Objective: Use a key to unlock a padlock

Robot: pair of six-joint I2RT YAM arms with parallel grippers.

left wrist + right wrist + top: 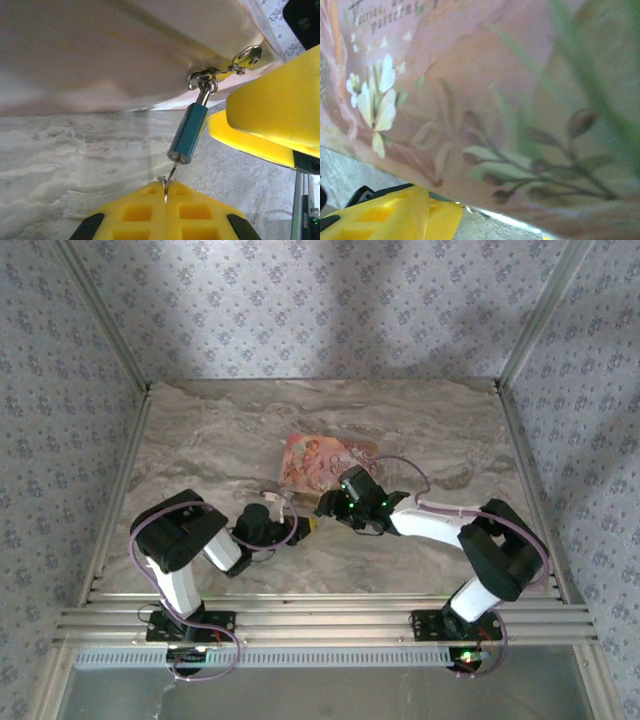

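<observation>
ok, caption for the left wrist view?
Left gripper pinching the key at the end of the blue padlock, which is attached to the clasp of the box.

Overhead, a fixed camera behind the arm bases looks down across the whole table (220, 430). The left wrist camera, low over the tabletop, faces up along the left gripper (166, 189) at the padlock (188, 134), close in. The right wrist camera sits almost against the pink box (470, 100), which is blurred. All three views share that box.
</observation>
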